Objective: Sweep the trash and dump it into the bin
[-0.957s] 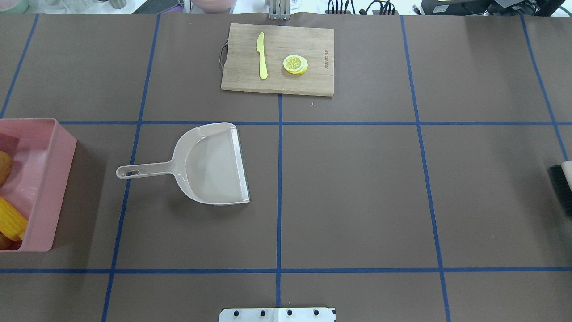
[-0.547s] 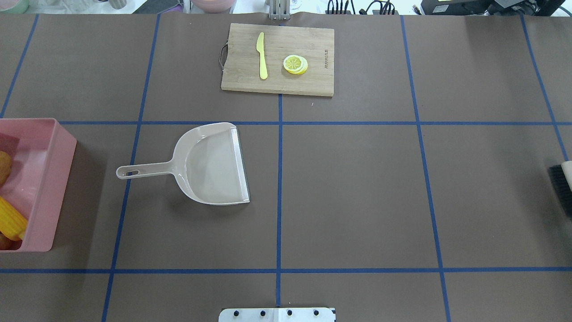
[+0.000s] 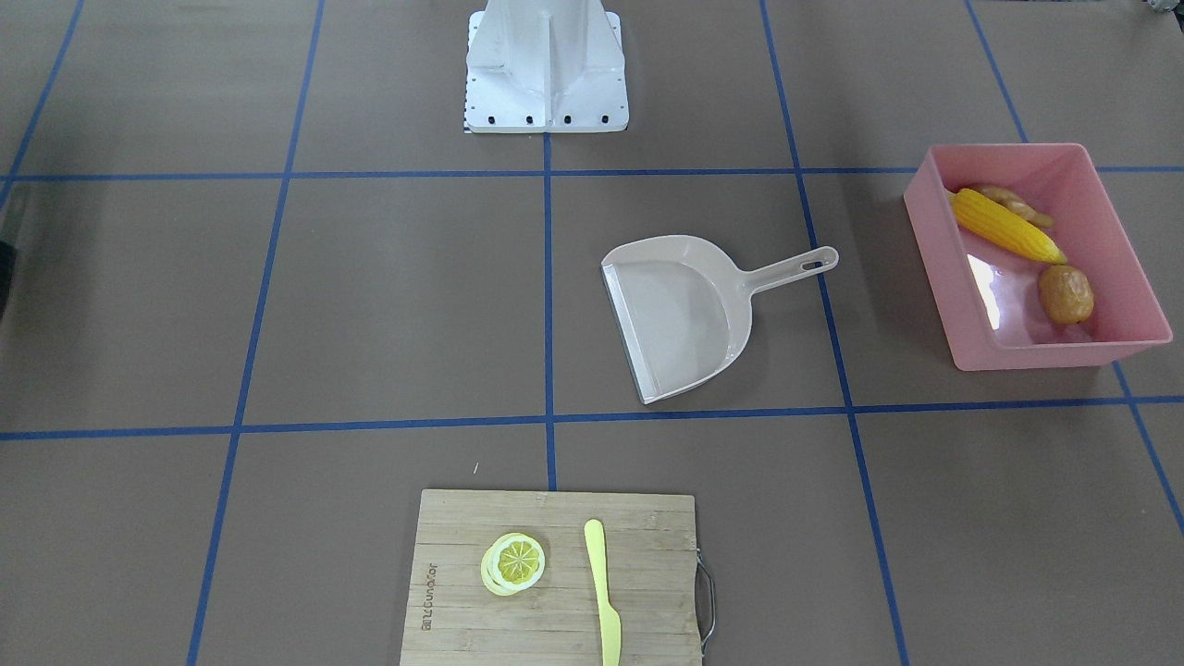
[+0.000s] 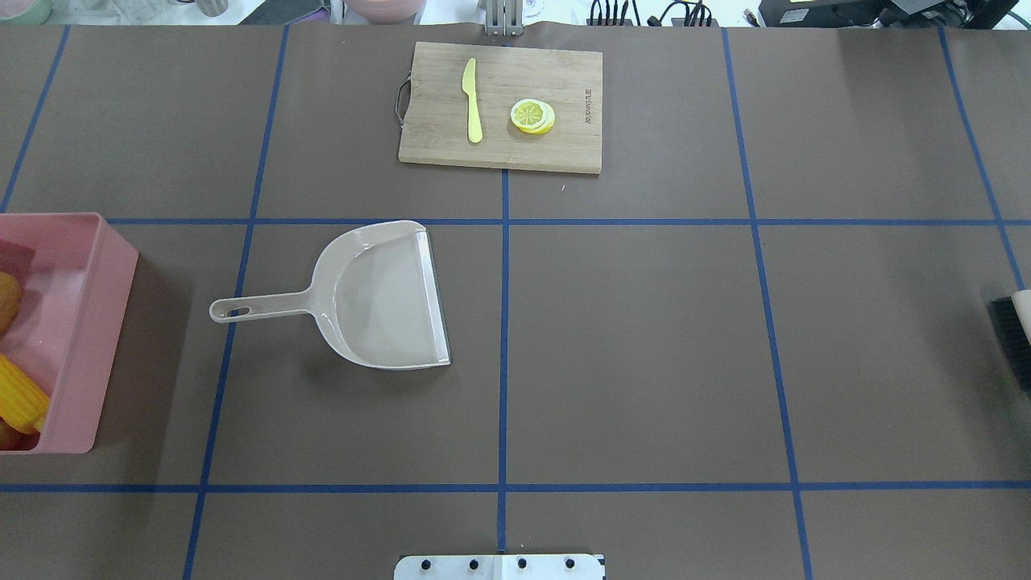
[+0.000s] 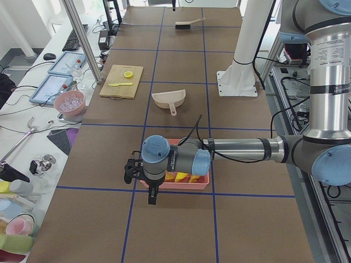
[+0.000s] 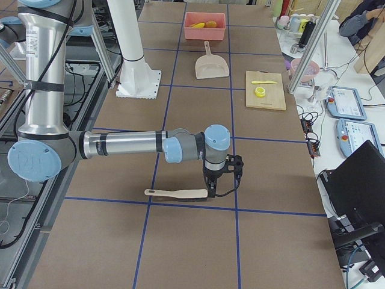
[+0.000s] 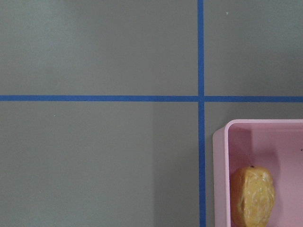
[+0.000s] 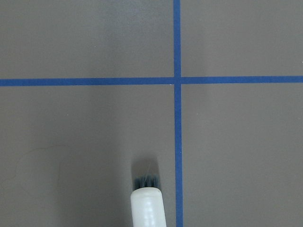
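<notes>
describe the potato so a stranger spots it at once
Find the pink bin on the robot's left. Of the three items inside, the potato is the rounded brown lump, not the long yellow corn cob or knobbly tan ginger root.

The bench (image 4: 644,346) has a plain brown surface marked into large rectangles by blue tape lines (image 4: 504,322), under bright, even light that leaves only soft shadows. Along one long edge of the bench runs a white side desk (image 5: 27,131) with tablets (image 5: 50,90), a keyboard (image 5: 72,39) and loose cables (image 4: 612,12), and slanted aluminium posts (image 5: 82,41) rise at that edge. Past the desk, near one corner of the bench, stands a black laptop (image 6: 355,186), and a person's dark sleeve (image 6: 361,15) shows beyond the opposite end of the desk.
</notes>
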`<state>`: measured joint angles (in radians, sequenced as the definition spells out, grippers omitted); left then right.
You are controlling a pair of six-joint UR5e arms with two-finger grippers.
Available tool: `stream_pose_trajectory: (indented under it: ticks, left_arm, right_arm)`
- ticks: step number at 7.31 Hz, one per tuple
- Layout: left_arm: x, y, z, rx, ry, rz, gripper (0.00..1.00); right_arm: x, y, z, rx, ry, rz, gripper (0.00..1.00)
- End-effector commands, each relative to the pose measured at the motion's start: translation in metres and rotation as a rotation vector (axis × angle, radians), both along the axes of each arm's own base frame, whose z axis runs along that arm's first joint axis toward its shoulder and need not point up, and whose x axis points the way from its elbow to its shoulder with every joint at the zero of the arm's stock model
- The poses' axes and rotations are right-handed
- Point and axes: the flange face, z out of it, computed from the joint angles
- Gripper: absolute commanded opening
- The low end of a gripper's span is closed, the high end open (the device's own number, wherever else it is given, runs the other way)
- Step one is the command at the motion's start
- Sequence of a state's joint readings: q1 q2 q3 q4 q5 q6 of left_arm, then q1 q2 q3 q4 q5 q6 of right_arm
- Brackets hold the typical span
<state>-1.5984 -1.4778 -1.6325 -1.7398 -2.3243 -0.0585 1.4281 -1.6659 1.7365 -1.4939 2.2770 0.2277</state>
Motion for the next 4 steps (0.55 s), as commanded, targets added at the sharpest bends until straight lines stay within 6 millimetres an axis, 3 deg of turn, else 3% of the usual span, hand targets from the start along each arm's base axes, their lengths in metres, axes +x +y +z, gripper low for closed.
stream_pose_trajectory:
  ticks: [1,4]
  left_arm:
    - [0.0017,0.0003,0.0009,-0.008,0.024,0.003,0.98]
    - [0.0022,-0.0003,0.0005,-0.008,0.030,0.004,0.98]
  right_arm:
    - [0.0001,0.0000,0.0008,-0.002,0.001,0.001,1.00]
    - [0.0001,0.0000,0.0008,-0.002,0.001,0.001,1.00]
